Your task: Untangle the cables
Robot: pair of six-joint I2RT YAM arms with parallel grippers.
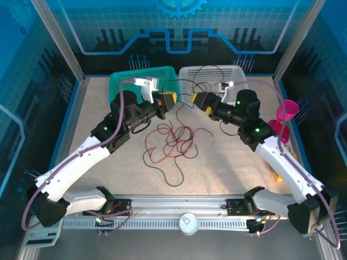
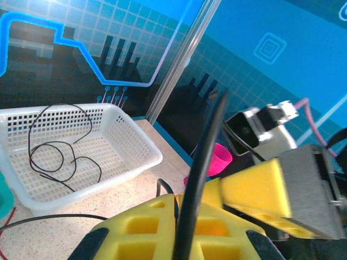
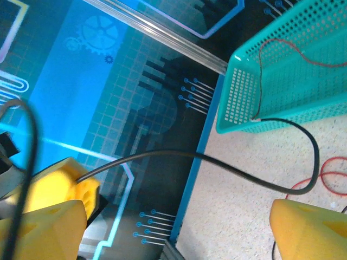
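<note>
Just in front of the teal basket, the left end effector pinches a black cable stretching sideways across the wide-open, empty right end effector; red cables sprawl nearer the arms.

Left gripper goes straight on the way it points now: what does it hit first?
Likely the right gripper, which faces the left gripper almost tip to tip; the gap between them is hard to judge.

no legible text, labels, brands or numbers in view
</note>
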